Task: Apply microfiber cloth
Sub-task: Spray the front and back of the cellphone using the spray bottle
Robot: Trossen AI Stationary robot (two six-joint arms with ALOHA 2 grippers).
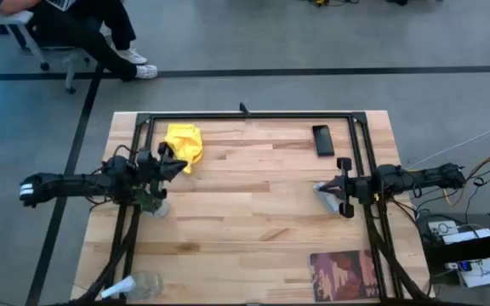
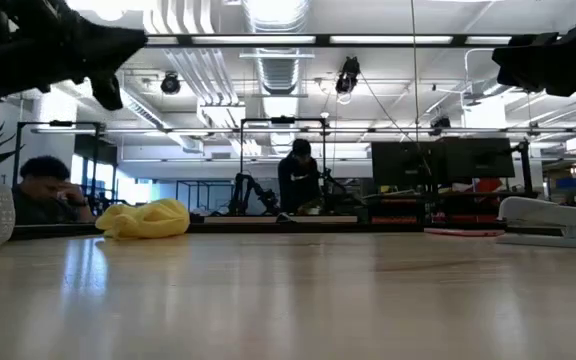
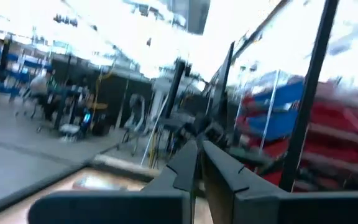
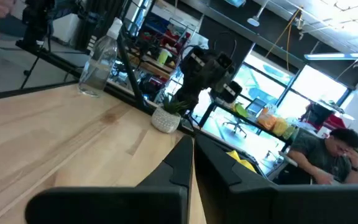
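A: What are the fingers doing?
B: The left gripper (image 1: 175,165) is pressed closed on nothing, raised just beside the yellow cloth (image 1: 184,144). The right gripper (image 1: 321,190) is also closed and empty, well across the table (image 1: 253,229).
A: Where is the cloth?
B: Bunched near the far left corner (a phone (image 1: 322,140) lies far right).

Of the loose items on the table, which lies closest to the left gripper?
The yellow microfiber cloth, crumpled just beyond the left gripper near the table's far edge. The black phone and the book lie over on the right arm's side.
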